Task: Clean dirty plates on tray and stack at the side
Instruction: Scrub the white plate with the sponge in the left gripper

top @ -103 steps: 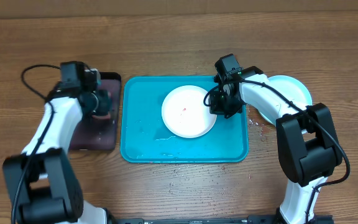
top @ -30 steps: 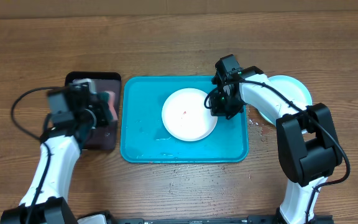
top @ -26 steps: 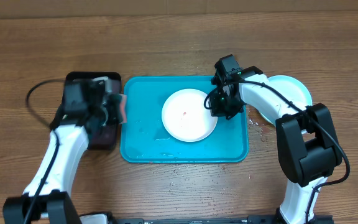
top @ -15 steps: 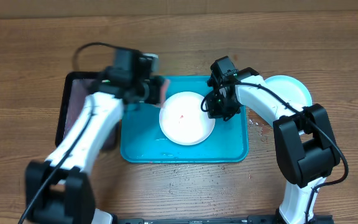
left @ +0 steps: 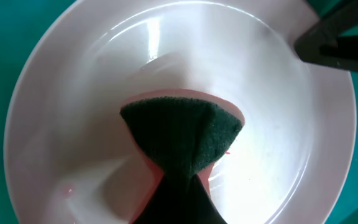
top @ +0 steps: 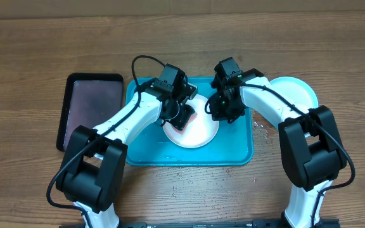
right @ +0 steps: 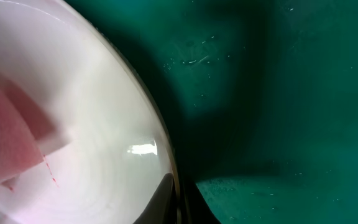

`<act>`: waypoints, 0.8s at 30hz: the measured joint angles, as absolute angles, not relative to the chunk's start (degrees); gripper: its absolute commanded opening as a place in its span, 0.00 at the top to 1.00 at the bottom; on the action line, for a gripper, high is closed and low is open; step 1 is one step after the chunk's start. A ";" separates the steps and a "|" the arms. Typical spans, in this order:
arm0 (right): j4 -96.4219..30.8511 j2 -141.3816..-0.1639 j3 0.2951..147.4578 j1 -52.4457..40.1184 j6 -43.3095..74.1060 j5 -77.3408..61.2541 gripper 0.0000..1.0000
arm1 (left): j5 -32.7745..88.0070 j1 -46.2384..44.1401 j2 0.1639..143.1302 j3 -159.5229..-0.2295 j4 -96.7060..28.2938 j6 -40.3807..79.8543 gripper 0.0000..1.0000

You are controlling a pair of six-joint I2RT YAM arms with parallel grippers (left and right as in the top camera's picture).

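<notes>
Scrubbing is now the step in hand: my left gripper (top: 184, 114) has travelled from the black tray (top: 90, 111) near the left edge of the bench to the white plate (top: 200, 133), carrying the sponge (left: 182, 140) with it. The left gripper is clenched on the sponge. The left wrist view shows the sponge pinched to a waist, with its dark green scouring face turned up and pink backing at its edges. My right gripper (top: 215, 109) has not shifted. It remains clamped on the right rim of the white plate, holding the plate steady on the tray (top: 233, 152) at mid-bench.

Meaning for the task: sponge and plate are in contact for the first time, so cleaning of this plate begins here. A faint red smear (right: 50, 177) shows beside the sponge in the right wrist view, so I judge the plate not yet clean. The light cyan plate (top: 300, 92) lies off the tray toward the right edge, partly under my right arm, and I judge that the stack starts there. No yellow-green plate is in view
</notes>
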State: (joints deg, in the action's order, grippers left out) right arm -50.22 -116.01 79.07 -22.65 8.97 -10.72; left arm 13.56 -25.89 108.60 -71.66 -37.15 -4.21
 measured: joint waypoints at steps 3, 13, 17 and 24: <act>-50.22 -116.01 79.07 -22.63 8.97 -10.72 0.96 | 13.26 -26.13 108.68 -71.66 -36.99 -9.47 0.96; -50.28 -116.01 79.07 -22.63 8.97 -10.72 0.96 | 12.53 -29.58 108.90 -71.66 -36.71 -16.27 0.96; -50.41 -116.01 79.07 -22.55 8.99 -10.72 0.96 | 10.50 -29.82 109.62 -71.66 -36.97 -18.09 0.96; -50.39 -116.01 79.07 -22.55 9.02 -10.70 0.96 | 5.89 -30.02 111.26 -71.68 -35.03 -15.70 0.96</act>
